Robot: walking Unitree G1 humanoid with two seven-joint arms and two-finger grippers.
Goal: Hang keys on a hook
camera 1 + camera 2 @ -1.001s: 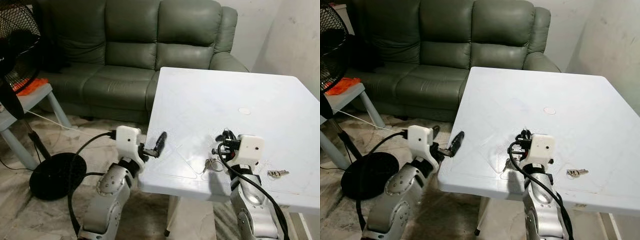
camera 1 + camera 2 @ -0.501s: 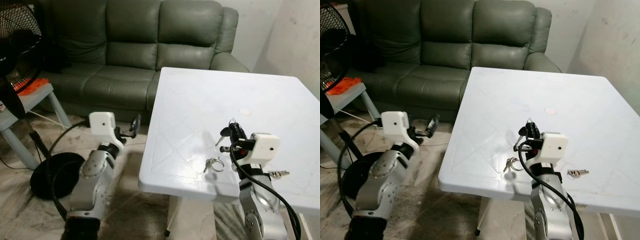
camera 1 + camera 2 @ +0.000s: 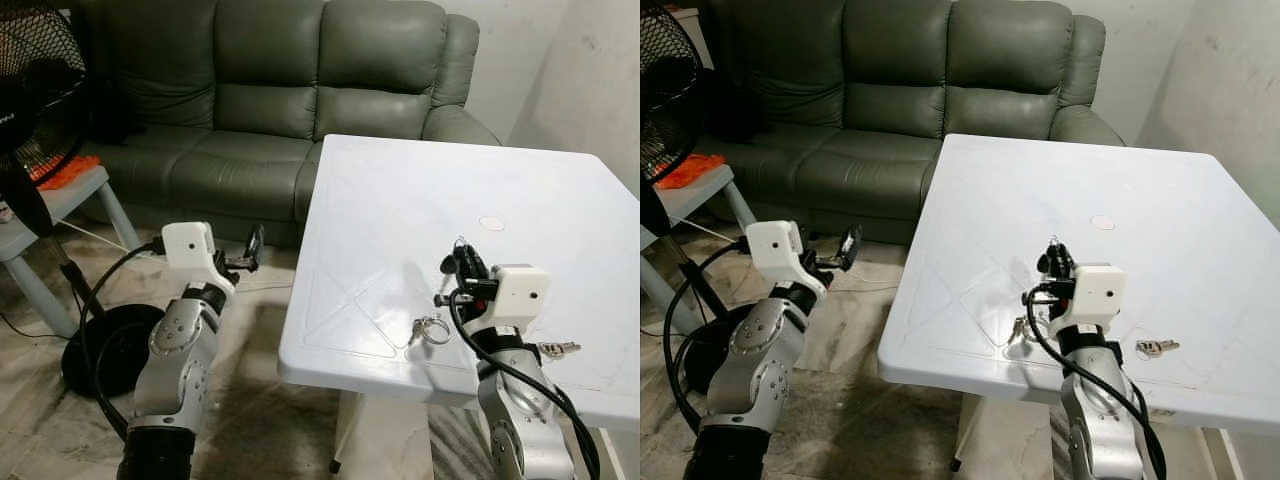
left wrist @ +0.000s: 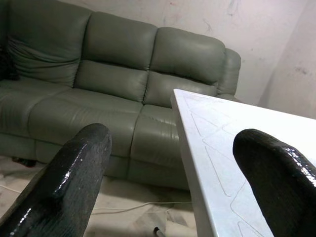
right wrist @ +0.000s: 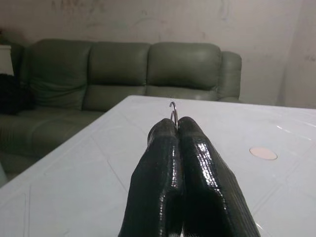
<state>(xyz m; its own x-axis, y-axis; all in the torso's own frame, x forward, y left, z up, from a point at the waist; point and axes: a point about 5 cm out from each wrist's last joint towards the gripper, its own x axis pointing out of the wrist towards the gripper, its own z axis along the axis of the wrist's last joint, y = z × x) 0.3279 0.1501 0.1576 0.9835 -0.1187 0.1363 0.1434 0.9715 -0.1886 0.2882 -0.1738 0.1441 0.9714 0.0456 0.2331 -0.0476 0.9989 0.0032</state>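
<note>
The right gripper [image 3: 462, 266] is pinched tight on a thin metal key ring [image 5: 173, 111] above the white table [image 3: 520, 200], near its front edge; a dark-headed key [image 3: 441, 294] dangles below the fingers. The hold is slight: only the wire loop pokes out between the smooth, rounded black fingertips [image 5: 190, 148], so a jolt could likely slip or twist it free. No hook can be made out, so where to carry it is uncertain. A second wire ring [image 3: 430, 329] and a silver key [image 3: 556, 348] lie flat on the hard, glossy tabletop. The left gripper [image 3: 253, 248] hangs spread wide off the table's left side, toward the padded green leather sofa [image 3: 290, 90].
</note>
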